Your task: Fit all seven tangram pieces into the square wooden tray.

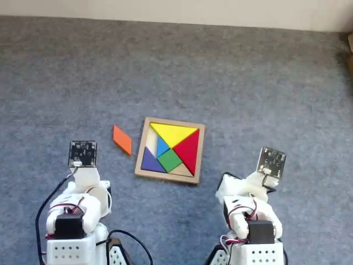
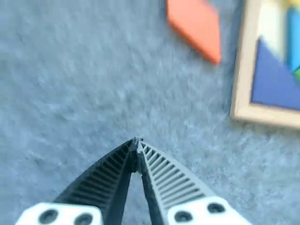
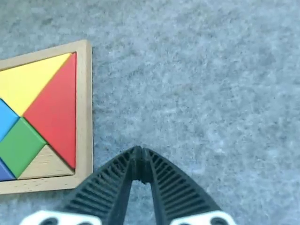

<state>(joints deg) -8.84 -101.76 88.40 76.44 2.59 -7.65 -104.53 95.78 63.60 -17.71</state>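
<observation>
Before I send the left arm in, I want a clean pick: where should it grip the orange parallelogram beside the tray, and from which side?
Probably from straight above, closing across the two long parallel edges of the orange parallelogram at mid-length. It lies flat on the carpet, clear of the tray, so both edges look reachable. The left gripper is shut and must open first.

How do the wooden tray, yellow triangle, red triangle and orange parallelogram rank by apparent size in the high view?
1. wooden tray, clearly the largest.
2. yellow triangle and red triangle: they look about alike, so I won't rank one above the other.
3. orange parallelogram, the smallest.
</observation>
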